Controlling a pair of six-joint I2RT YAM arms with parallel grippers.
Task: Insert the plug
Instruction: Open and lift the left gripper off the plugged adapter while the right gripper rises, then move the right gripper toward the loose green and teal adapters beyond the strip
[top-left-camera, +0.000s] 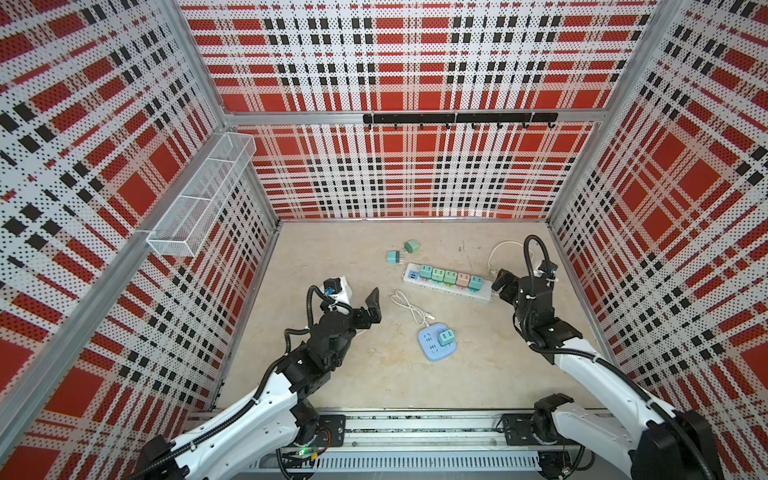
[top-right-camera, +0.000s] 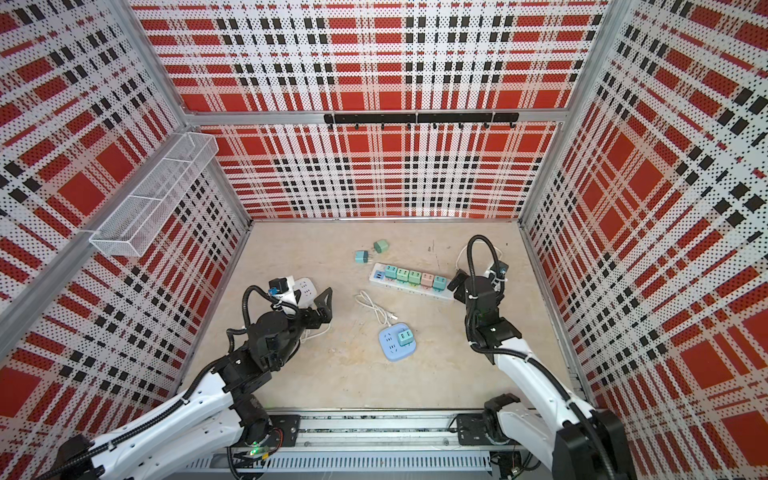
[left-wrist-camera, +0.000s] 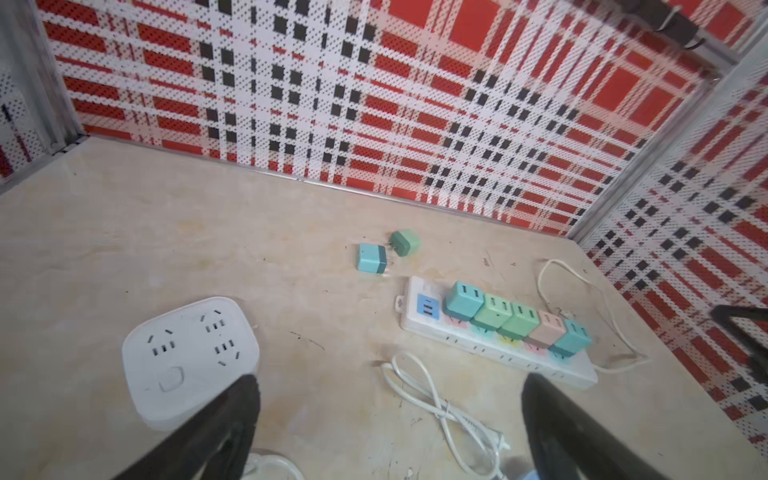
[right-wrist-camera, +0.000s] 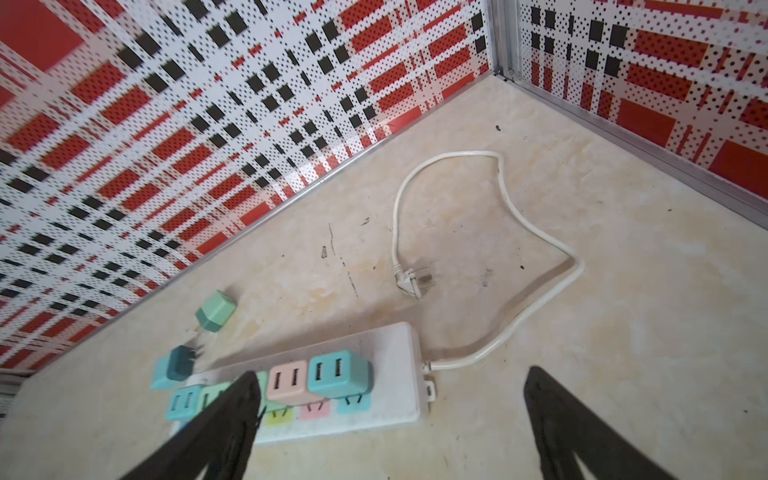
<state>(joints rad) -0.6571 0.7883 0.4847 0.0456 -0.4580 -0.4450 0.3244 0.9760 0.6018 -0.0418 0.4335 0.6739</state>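
Lying loose: a teal plug (top-left-camera: 392, 256) and a green plug (top-left-camera: 411, 247) rest on their sides on the worktop (top-left-camera: 395, 386), just beside each other, prongs pointing sideways, not down. In a top view they sit at 11 o'clock from the long strip's USB end, apart from it.
Long strip (top-left-camera: 446, 286): a row of 5 plugs (top-left-camera: 451, 277) already stands in it, side by side. The coloured sockets along the neighbouring row look free, which probably explains why the loose pair lies so near.
Blue block (top-left-camera: 430, 351): at 6 o'clock from the long strip, with 1 mint plug (top-left-camera: 445, 336) seated and its other sockets bare.
White block (left-wrist-camera: 189, 357): at 10 o'clock from the left hand in a top view; every socket that shows is empty.
Left hand (left-wrist-camera: 388, 380): fingers spread wide, holding nothing. The loose white cord (left-wrist-camera: 440, 407) lies ahead of it at 3 o'clock in a top view. The gap looks wide enough for a plug's body.
Right hand (right-wrist-camera: 392, 376): spread wide too and empty, hovering at the 3 o'clock end of the long strip, where the strip's cord (right-wrist-camera: 457, 364) leaves. I judge it a fair spot for steadying the strip.
Step in hand: no plug is gripped yet, so the pick comes first.
Next move calls for: taking a loose plug by its flat sides and turning it until the prongs face down.
Risk: a light strip could slide under the push unless braced.
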